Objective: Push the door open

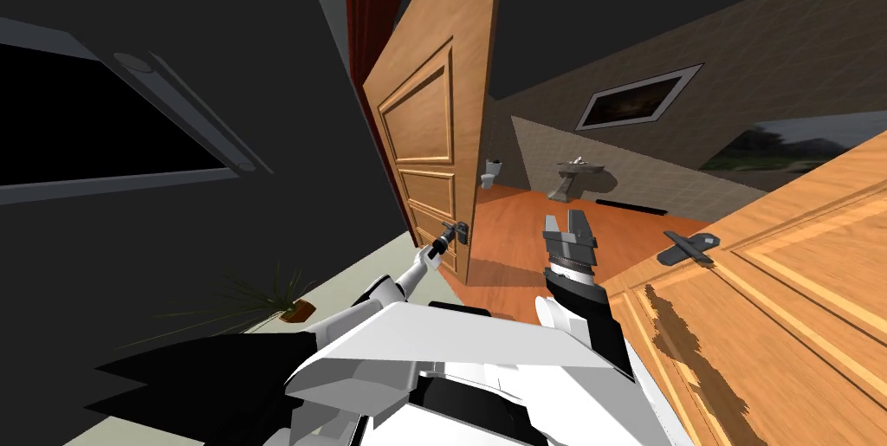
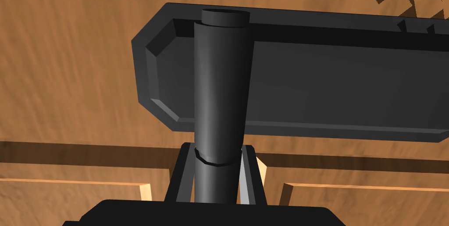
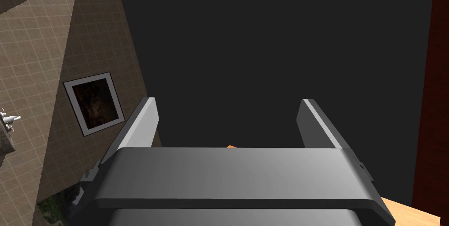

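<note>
A brown panelled door [image 1: 429, 146] stands ajar ahead of me, its edge turned toward me. At its near edge is a dark lever handle [image 1: 457, 231] on a dark backplate [image 2: 329, 87]. My left arm reaches out to it, and my left gripper [image 1: 440, 244] is shut on the handle's round bar [image 2: 219, 96], whose sides the fingers [image 2: 247, 170] press. My right gripper [image 1: 568, 226] is raised in front of my chest, right of the door's edge, open with nothing between its fingers [image 3: 140, 122].
A second brown door [image 1: 780, 311] with a dark handle [image 1: 689, 248] lies close at my right. Through the gap are a wood floor [image 1: 528, 224], a toilet [image 1: 492, 172], a pedestal sink [image 1: 576, 177] and a framed picture [image 1: 637, 99]. A potted plant [image 1: 281, 304] stands low left.
</note>
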You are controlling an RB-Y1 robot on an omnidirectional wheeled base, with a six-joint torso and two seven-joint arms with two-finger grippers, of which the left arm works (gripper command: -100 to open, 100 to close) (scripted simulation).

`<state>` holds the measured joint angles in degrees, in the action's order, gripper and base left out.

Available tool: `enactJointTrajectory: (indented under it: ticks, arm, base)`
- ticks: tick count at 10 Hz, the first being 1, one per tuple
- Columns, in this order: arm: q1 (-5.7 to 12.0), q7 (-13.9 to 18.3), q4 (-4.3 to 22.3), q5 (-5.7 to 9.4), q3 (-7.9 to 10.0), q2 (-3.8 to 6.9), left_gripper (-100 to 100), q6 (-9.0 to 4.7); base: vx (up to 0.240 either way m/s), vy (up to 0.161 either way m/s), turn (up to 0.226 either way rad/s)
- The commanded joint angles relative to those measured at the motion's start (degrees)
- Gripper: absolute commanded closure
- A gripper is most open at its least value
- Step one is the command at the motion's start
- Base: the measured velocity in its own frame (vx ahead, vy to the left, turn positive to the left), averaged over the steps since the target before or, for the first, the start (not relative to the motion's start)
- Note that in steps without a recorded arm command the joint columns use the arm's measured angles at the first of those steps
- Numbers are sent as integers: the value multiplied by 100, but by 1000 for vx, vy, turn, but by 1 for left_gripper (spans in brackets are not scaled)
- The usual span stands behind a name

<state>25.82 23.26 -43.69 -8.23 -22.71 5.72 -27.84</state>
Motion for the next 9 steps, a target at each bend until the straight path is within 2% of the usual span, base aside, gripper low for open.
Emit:
enactJointTrajectory:
  ticks: [1,3,6,7,9]
  arm:
    - [-32,-84,-107,39,165,48,100,64]
    - [-32,-186,-70,79,340,47,100,86]
    - [-33,-290,-32,120,519,45,100,109]
    - [-34,-360,-7,148,638,43,100,124]
    - [-34,-360,-7,148,638,43,100,124]
  base:
    - [146,-167,54]
    - [141,-167,60]
    - [91,-106,30]
    - [118,-148,55]
    - [55,-74,35]
